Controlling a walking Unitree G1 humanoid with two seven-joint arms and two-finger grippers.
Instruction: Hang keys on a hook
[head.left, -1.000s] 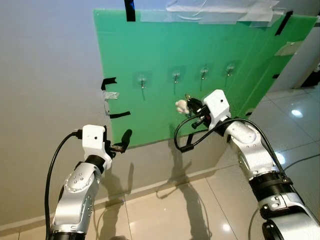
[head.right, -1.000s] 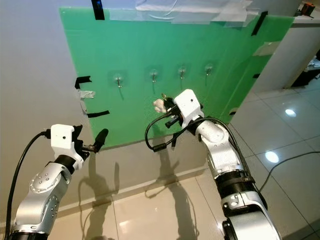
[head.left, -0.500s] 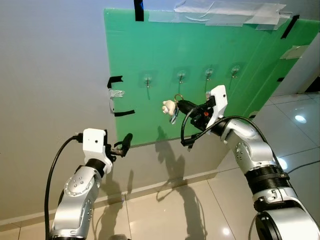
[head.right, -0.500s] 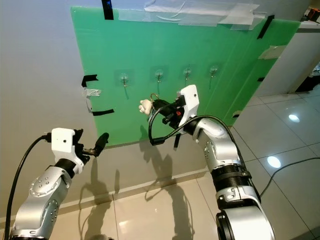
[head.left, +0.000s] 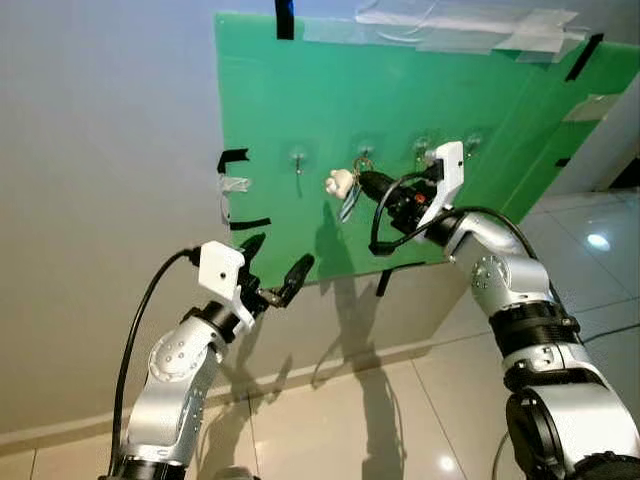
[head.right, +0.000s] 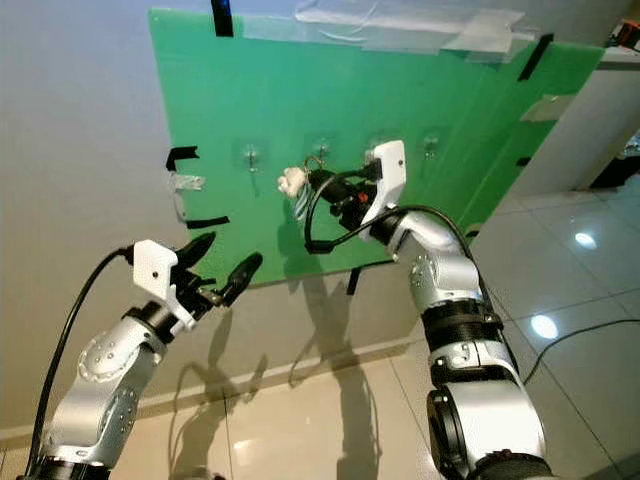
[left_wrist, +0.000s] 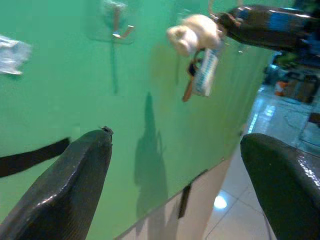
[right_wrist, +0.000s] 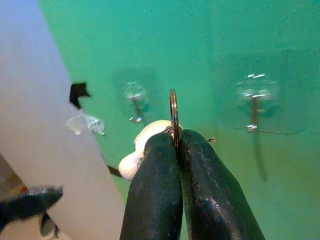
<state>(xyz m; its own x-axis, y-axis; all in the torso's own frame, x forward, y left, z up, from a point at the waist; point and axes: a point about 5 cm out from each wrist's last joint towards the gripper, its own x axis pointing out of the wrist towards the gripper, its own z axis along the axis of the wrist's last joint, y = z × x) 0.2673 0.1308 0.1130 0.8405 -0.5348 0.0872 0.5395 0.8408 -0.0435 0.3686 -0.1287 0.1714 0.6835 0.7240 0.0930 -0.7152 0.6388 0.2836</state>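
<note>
Pinching keys (head.left: 345, 196) by brass ring, right hand (head.left: 366, 182); white charm dangling.

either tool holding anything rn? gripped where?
Right tool is shut on the key ring, pinching its lower edge; the keys and white charm dangle below. Left tool is open, holding nothing.

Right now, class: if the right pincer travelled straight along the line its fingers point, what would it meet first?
Probably the green board, between two hooks. The right pincer, shut on the key ring, points there; depth is unclear.
</note>
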